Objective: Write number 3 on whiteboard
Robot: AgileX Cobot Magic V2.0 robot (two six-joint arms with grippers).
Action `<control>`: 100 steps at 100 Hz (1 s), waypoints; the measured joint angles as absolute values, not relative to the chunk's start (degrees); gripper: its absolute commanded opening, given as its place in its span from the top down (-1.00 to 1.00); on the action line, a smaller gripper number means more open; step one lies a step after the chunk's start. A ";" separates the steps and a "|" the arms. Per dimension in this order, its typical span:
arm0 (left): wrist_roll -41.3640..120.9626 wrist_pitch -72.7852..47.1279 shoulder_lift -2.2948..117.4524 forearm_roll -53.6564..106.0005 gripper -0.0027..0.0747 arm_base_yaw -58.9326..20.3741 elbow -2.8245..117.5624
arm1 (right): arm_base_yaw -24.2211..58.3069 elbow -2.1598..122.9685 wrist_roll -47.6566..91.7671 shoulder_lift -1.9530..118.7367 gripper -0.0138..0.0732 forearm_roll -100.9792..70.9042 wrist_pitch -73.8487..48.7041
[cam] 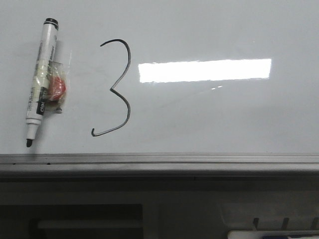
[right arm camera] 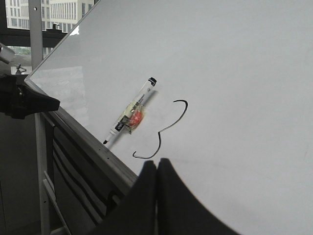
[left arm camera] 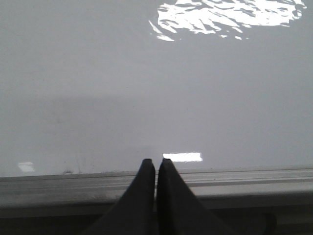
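The number 3 [cam: 113, 87] is seen drawn in a thin black line on the whiteboard [cam: 209, 114], toward the left part of the board in the front view, its lower stroke ending a little above the grey metal rail [cam: 199, 160] that runs along the board's near edge. A marker pen [cam: 41, 79] is seen lying flat on the board just to the left of the digit, apart from it, with its black cap end away from the rail and its uncapped black tip pointed at the rail. A lump of clear tape with something red inside [cam: 56, 85] is attached to the side of the pen's barrel. A bright rectangular light reflection [cam: 204, 70] is shown on the board to the right of the digit. In the left wrist view the left tool [left arm camera: 156, 164] is seen with its two dark fingers pressed together over the rail, nothing held between them. In the right wrist view the right tool [right arm camera: 157, 165] is likewise seen closed and empty, its tips near the lower end of the digit [right arm camera: 164, 129], with the pen [right arm camera: 130, 117] beyond it.
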State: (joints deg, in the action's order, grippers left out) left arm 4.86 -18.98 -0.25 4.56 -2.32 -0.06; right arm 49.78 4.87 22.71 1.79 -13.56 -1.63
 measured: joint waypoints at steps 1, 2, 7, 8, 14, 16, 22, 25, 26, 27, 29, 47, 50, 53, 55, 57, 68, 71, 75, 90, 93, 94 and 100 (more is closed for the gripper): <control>4.86 -18.98 -0.25 4.56 0.99 -2.32 -0.06 | 49.78 4.87 22.71 1.79 0.83 -13.56 -1.63; 4.86 -18.98 -0.25 4.56 0.98 -2.32 -0.06 | 49.78 4.87 22.71 1.79 0.83 -13.56 -1.63; 4.86 -18.98 -0.25 4.56 0.99 -2.32 -0.06 | 49.78 4.87 22.71 1.79 0.83 -13.56 -1.63; 4.86 -18.98 -0.25 4.56 0.98 -2.32 -0.06 | 49.78 4.87 22.71 1.79 0.83 -13.56 -1.63; 4.86 -19.07 -0.25 4.56 0.99 -2.32 -0.06 | 49.78 4.87 22.71 1.79 0.83 -13.56 -1.63; 4.86 -19.07 -0.25 4.56 0.99 -2.32 -0.06 | 49.78 4.87 22.71 1.79 0.83 -13.56 -1.63; 4.86 -19.07 -0.25 4.56 0.99 -2.32 -0.06 | 49.78 4.87 22.71 1.79 0.83 -13.56 -1.63; 4.86 -19.07 -0.25 4.56 0.99 -2.32 -0.06 | 49.78 4.87 22.71 1.79 0.83 -13.56 -1.63; 4.86 -19.07 -0.25 4.56 0.98 -2.32 -0.06 | 49.78 4.87 22.71 1.79 0.83 -13.56 -1.63; 4.86 -19.07 -0.25 4.56 0.98 -2.32 -0.06 | 49.78 4.87 22.71 1.79 0.83 -13.56 -1.63; 4.86 -19.07 -0.25 4.56 0.98 -2.32 -0.06 | 49.78 4.87 22.71 1.79 0.83 -13.56 -1.52; 4.86 -19.07 -0.25 4.56 0.99 -2.32 -0.06 | 49.78 4.87 22.71 1.79 0.83 -13.56 -0.76; 4.86 -19.07 -0.25 4.56 0.99 -2.32 -0.06 | 49.78 4.87 22.71 1.79 0.83 -13.56 -0.45; 4.86 -19.07 -0.25 4.56 0.99 -2.32 -0.06 | 49.78 4.87 22.71 1.79 0.83 -13.56 0.00; 4.86 -19.07 -0.25 4.56 0.99 -2.32 -0.06 | 49.78 4.87 22.71 1.79 0.83 -13.56 0.00; 4.86 -19.07 -0.25 4.56 0.99 -2.32 -0.06 | 49.60 4.87 22.71 1.79 0.83 -13.56 0.37; 4.86 -19.07 -0.25 4.56 0.98 -2.32 -0.06 | 47.71 4.87 22.71 1.79 0.83 -13.56 1.31; 4.86 -19.07 -0.25 4.56 0.99 -2.32 -0.06 | 46.56 4.87 22.42 1.79 0.83 -13.56 1.45; 4.86 -19.07 -0.25 4.56 0.99 -2.32 -0.06 | 45.12 4.87 21.51 1.79 0.83 -13.39 1.45; 4.86 -19.07 -0.25 4.56 0.99 -2.32 -0.06 | 35.54 4.87 14.38 1.79 0.83 -9.34 1.21; 4.86 -19.07 -0.25 4.56 0.98 -2.32 -0.06 | 33.36 4.87 12.84 1.79 0.83 -8.93 0.95; 4.86 -19.07 -0.25 4.56 0.99 -2.32 -0.06 | 32.24 4.87 12.57 1.79 0.83 -8.83 0.96; 4.86 -19.07 -0.25 4.56 0.98 -2.32 -0.06 | 28.23 4.87 11.21 1.79 0.83 -8.12 0.41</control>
